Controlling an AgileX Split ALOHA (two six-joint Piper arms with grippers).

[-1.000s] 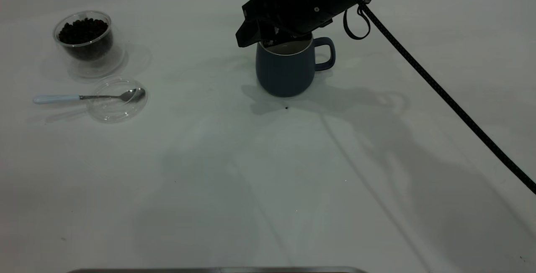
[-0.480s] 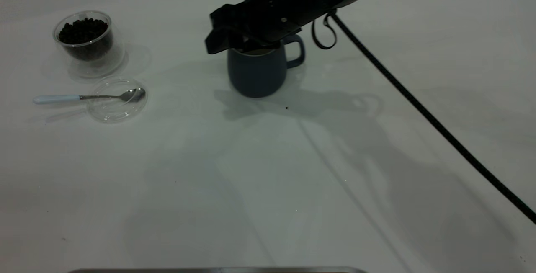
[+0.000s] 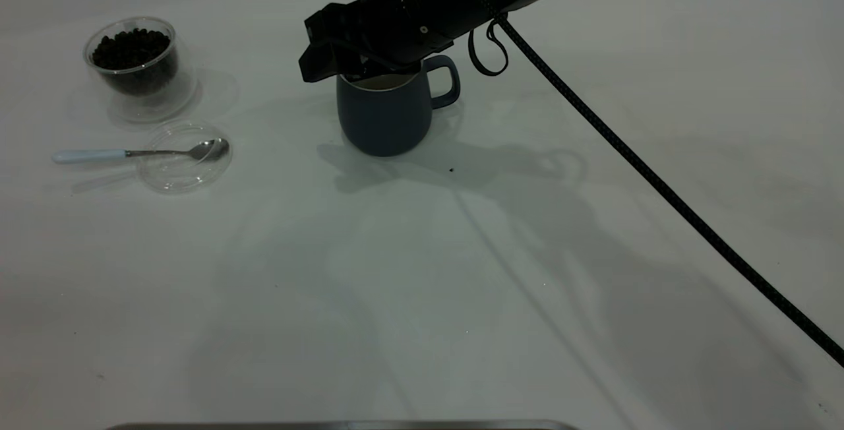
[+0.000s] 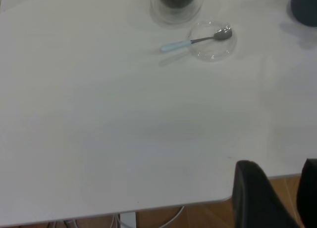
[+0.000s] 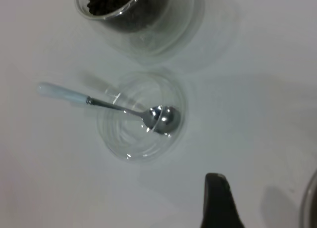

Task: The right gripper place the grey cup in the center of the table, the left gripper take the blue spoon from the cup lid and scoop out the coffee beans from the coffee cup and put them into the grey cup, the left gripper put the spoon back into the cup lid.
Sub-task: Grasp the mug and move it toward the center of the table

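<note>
The grey cup (image 3: 382, 117) is upright left of the middle of the table (image 3: 461, 298), handle to the right. My right gripper (image 3: 356, 72) is open over its rim; one finger (image 5: 217, 203) shows in the right wrist view beside the rim (image 5: 312, 203). The blue spoon (image 3: 125, 153) lies with its bowl in the cup lid (image 3: 178, 176) at the left. The coffee cup (image 3: 135, 80) with coffee beans (image 3: 130, 47) stands behind the lid. My left gripper (image 4: 282, 198) is open and empty, off the table's edge, out of the exterior view.
A black braided cable (image 3: 659, 183) runs from the right arm down across the right of the table. The table's edge (image 4: 148, 205) and the wooden floor (image 4: 198, 218) show in the left wrist view.
My right gripper has moved the grey cup leftward across the back of the table, toward the lid and the coffee cup. Spoon, lid and coffee cup have not moved.
</note>
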